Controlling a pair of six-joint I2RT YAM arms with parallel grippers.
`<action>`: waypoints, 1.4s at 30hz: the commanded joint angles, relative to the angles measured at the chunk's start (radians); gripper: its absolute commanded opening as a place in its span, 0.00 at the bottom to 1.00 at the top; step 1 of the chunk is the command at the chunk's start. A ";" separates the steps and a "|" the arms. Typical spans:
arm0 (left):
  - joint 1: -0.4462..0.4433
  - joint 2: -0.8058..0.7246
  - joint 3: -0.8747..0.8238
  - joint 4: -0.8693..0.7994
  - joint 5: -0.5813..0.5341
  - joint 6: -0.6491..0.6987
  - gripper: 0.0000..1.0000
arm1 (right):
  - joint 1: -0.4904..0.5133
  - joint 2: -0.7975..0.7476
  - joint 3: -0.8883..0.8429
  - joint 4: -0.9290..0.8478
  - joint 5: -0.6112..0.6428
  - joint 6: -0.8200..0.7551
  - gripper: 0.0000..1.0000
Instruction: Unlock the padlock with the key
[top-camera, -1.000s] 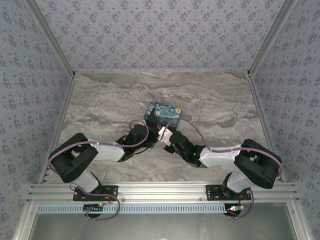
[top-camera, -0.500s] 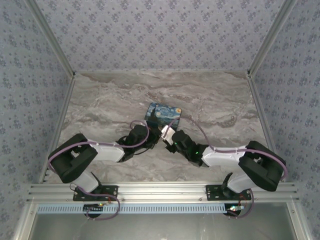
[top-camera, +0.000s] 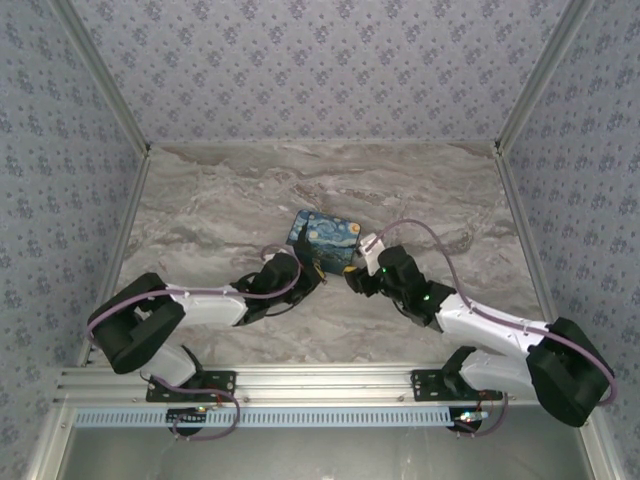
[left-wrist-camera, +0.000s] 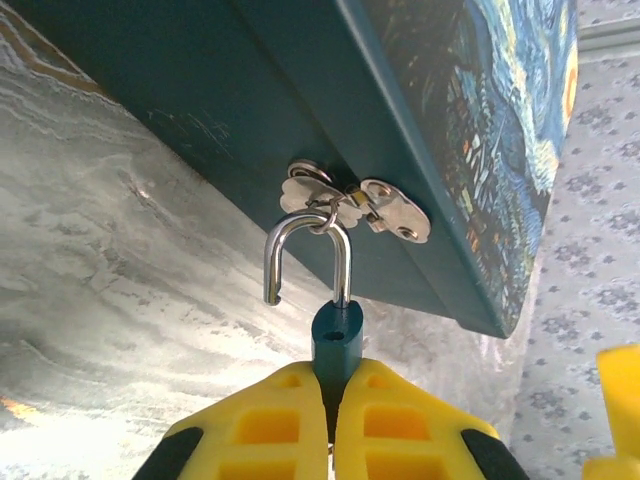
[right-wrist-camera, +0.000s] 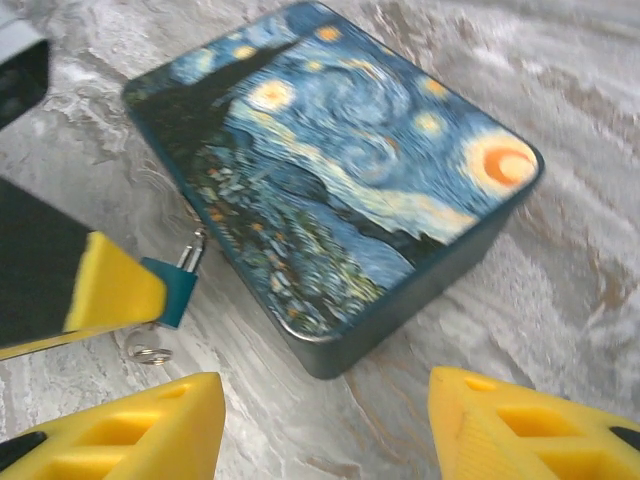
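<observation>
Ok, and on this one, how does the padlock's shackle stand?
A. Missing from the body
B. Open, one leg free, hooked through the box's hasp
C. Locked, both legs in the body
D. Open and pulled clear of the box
B: in the left wrist view one leg of the shackle hangs free of the padlock, its loop threads the hasp on the box, and the left hand pinches the teal body.

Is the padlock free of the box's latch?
No. The padlock, pinched in the left gripper, has its shackle sprung open but hooked through the latch on the box.
</observation>
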 joint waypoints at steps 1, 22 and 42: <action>-0.016 -0.014 0.034 -0.079 -0.044 0.054 0.08 | -0.022 -0.021 -0.002 -0.027 -0.149 0.106 0.59; 0.018 -0.038 0.168 -0.294 0.144 -0.148 0.03 | 0.411 0.064 -0.121 0.231 0.561 -0.264 0.69; 0.055 -0.033 0.216 -0.375 0.216 -0.168 0.01 | 0.422 0.269 -0.003 0.297 0.515 -0.405 0.57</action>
